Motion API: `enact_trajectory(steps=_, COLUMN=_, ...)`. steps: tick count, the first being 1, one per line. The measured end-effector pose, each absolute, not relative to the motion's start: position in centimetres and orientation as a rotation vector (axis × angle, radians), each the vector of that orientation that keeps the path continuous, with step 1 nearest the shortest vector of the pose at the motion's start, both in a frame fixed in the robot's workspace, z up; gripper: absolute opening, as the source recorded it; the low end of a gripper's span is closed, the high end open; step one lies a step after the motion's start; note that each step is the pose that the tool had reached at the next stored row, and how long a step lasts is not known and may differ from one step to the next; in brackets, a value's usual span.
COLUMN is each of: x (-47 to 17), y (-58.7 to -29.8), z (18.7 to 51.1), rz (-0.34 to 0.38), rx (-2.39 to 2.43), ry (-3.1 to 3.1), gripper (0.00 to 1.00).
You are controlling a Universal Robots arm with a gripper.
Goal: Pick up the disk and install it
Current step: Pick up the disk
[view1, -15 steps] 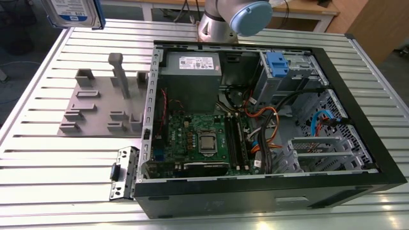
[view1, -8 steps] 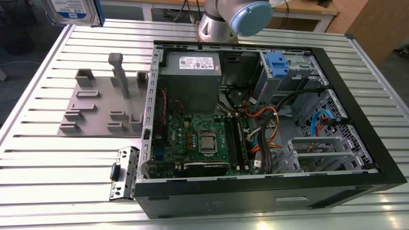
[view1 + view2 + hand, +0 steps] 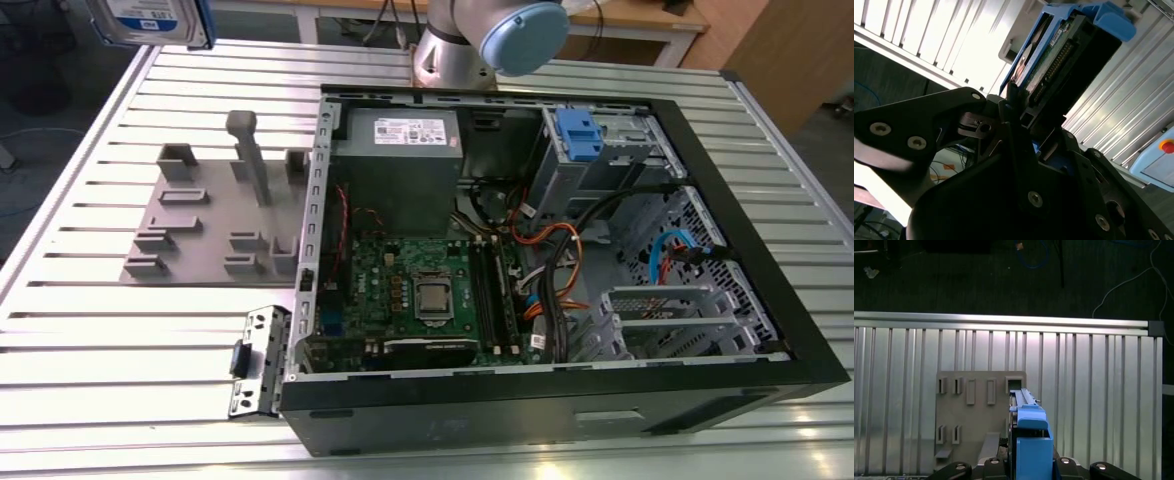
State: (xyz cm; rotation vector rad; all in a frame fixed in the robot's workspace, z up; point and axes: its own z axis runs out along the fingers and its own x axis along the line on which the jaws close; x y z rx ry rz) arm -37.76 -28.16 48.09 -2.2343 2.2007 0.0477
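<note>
Disk [image 3: 1066, 52] (blue-framed) clamped in tool [image 3: 1029, 119].

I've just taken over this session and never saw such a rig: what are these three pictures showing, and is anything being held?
One robot arm stands at a slatted metal table. The exterior view is a camera off the arm: an open computer case lies on the table, a grey fixture plate beside it at the exterior view's left. Both wrist views ride on the arm. In the second wrist view the gripper is shut on the disk, a drive in a blue bracket.
</note>
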Motion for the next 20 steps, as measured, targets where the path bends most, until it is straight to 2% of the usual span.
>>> enact_trajectory(steps=20, x=-37.8, y=-28.2, z=50.0, rz=0.049, rx=-2.234, ry=2.2, gripper=0.36)
